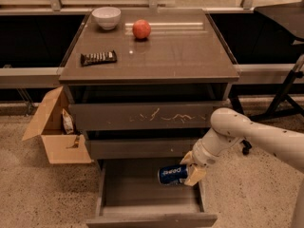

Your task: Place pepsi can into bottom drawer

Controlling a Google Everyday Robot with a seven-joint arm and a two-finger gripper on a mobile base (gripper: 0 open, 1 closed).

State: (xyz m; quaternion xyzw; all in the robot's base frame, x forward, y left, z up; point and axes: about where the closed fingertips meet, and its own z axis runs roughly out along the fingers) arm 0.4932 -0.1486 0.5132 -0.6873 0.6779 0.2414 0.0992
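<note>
The blue pepsi can [172, 174] lies on its side in my gripper [190, 169], which is shut on its right end. The can hangs over the right part of the open bottom drawer [151, 218], just above the tray's floor and below the middle drawer's front. My white arm [256, 137] comes in from the right. The bottom drawer is pulled out toward the camera and its tray holds nothing else.
On the cabinet top [180, 56] sit a white bowl [106, 17], a red apple [141, 29] and a dark snack bar [98, 57]. The scratched top drawer [142, 115] and middle drawer [137, 147] are closed. An open cardboard box [54, 127] stands on the floor at left.
</note>
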